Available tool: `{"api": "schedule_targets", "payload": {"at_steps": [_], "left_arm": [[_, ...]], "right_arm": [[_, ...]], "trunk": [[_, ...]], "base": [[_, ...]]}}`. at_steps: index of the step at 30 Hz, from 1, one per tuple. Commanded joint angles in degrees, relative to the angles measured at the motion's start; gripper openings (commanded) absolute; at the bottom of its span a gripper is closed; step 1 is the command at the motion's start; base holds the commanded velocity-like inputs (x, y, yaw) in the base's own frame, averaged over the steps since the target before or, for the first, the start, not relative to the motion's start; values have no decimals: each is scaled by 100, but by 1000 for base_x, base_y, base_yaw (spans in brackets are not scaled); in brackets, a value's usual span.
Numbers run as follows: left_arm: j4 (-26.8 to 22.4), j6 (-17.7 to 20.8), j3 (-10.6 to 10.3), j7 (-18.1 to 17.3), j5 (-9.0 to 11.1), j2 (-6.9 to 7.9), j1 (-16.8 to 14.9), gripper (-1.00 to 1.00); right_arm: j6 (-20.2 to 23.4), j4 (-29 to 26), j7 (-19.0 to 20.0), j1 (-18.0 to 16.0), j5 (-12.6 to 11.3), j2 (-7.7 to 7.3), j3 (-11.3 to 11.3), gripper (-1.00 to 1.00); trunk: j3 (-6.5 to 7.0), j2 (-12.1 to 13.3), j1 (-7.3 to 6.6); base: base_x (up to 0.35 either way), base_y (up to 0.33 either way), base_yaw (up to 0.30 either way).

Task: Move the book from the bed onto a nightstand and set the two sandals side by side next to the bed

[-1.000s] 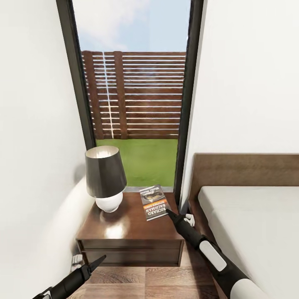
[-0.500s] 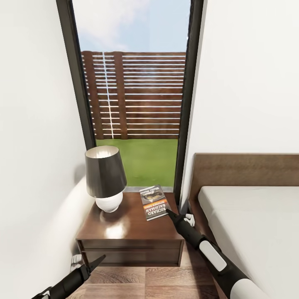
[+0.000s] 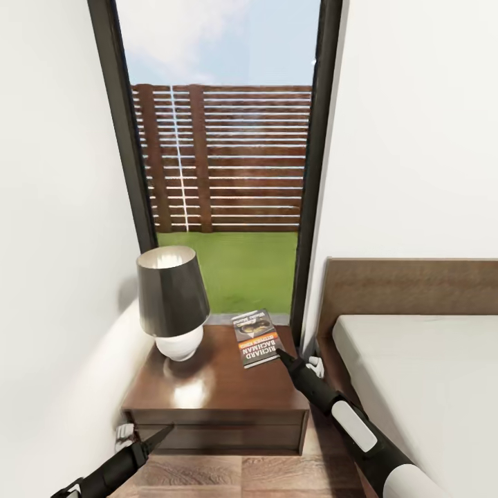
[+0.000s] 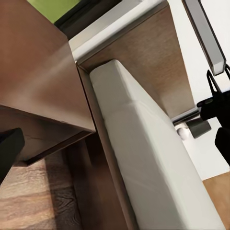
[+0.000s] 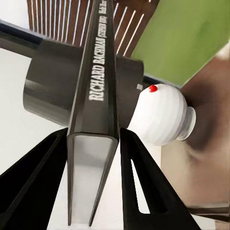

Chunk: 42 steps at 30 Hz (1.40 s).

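Now the book (image 3: 257, 337) was held above the nightstand (image 3: 207, 387), at three o'clock from the lamp (image 3: 171, 303); the right fingers (image 5: 86, 191) were clamped on it; pulling away closed would take it along.

The head camera looks forward and down from above at the nightstand (image 3: 214, 387), with the window (image 3: 221, 159) behind it and the bed (image 3: 415, 373) to its right. The left wrist camera sits low beside the nightstand (image 4: 33, 81), looking along the bed's (image 4: 148, 163) side. The right wrist camera is very close over the nightstand, facing the lamp (image 5: 158, 115) along the book (image 5: 96, 110) between its pincer fingers (image 5: 143, 187). All three views share the nightstand.
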Motion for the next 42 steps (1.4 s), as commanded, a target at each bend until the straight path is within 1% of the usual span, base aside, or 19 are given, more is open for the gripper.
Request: {"api": "schedule_targets", "payload": {"at_steps": [1,11,27,42], "left_arm": [[4,-19,45,-12,-41,1,-3,100],[4,-17,46,-8,-41,4,-2,100],[4,-17,46,0,-44,-4,-1,100],[4,-17,45,10,-39,-5,-2,100]], "right_arm": [[24,0,7,-5,-65,-6,17,-100],[26,0,10,-5,-73,-5,2,-100],[25,0,7,-5,-64,-4,-5,-100],[25,3,-1,-5,-49,3,-8,-100]], "trunk": [[-6,-3,2],[-6,-3,2],[-6,-3,2],[-6,-3,2]], "base": [[239,0,0],[240,0,0],[162,0,0],[32,0,0]]}}
